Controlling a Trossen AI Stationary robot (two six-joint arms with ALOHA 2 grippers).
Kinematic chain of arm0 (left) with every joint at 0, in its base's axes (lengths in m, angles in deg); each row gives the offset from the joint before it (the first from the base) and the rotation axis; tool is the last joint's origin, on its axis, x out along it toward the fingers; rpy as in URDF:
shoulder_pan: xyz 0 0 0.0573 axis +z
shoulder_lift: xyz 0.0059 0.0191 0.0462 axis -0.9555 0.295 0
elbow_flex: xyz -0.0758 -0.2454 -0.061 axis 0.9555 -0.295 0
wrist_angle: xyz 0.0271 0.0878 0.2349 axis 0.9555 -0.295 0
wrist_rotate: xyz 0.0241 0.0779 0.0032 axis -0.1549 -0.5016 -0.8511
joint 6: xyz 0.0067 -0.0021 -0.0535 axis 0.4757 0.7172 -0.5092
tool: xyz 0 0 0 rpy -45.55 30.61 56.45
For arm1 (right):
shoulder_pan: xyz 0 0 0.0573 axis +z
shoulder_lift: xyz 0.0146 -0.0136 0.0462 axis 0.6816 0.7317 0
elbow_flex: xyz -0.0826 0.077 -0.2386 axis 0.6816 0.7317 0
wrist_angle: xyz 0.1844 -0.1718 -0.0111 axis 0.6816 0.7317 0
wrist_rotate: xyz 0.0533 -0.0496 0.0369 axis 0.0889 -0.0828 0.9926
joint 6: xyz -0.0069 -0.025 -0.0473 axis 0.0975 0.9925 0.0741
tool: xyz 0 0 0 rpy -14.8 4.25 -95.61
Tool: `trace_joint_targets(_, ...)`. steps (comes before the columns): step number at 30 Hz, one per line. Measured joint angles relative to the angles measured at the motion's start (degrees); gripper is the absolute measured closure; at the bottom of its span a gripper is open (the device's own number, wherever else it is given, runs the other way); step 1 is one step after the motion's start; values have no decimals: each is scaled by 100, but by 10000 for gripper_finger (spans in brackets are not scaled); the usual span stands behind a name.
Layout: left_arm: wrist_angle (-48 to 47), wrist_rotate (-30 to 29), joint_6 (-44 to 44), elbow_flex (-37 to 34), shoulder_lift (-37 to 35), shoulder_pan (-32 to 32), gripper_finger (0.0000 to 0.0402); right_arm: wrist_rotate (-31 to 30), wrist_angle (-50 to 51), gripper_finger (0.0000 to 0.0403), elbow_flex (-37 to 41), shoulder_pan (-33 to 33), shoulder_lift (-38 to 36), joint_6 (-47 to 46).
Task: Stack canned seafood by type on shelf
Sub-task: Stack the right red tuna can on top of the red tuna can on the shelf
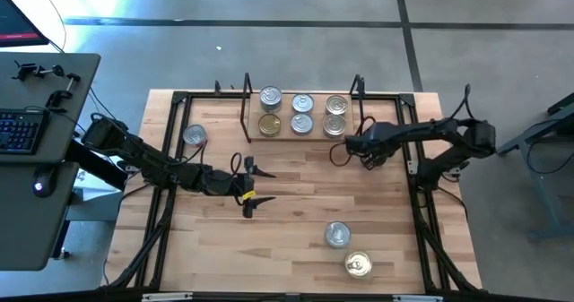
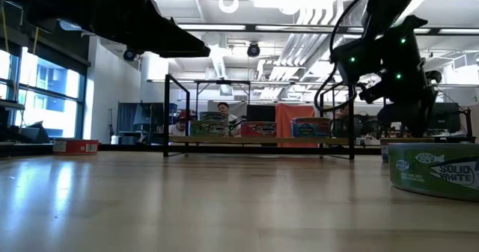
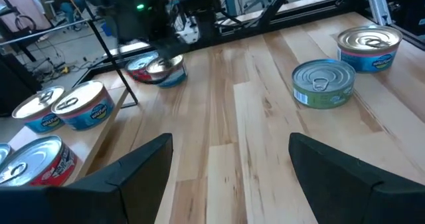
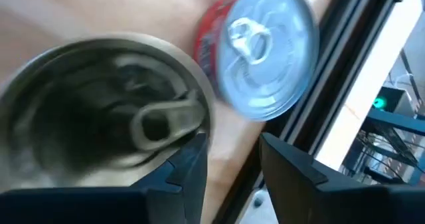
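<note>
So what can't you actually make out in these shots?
- Cans on the shelf: the high view shows only lids; in the low view their labels are too small.
- Closest can, right wrist view: blurred, label unreadable.
- Green-labelled can, low view: cut off by the right edge.

Pale blond wood grain runs across the tabletop (image 1: 296, 194), framed in black. My fingers (image 3: 143, 167) are matte black. The shelf (image 1: 300, 136) is thin black rods around a light wooden board. On it, silver lids beside one gold lid (image 1: 269, 124). Out front, a green-labelled tin (image 3: 323, 83) with a silver top, and a blue-and-white one (image 3: 369, 48) past it. Near my other fingers (image 4: 186, 164), a red-sided can (image 4: 262, 48) with a shiny silver lid.
</note>
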State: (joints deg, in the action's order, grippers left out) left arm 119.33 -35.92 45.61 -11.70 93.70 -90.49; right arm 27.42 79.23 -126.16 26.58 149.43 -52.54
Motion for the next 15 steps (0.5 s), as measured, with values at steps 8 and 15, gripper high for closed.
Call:
trace_joint_targets(8, 50, 23, 0, 2, 0, 0, 108, -447, -571, 328, 7, -951, 0, 765)
trace_joint_targets(15, 50, 26, 0, 2, 0, 0, 108, -432, -1096, 395, 16, -1357, -2, 1376)
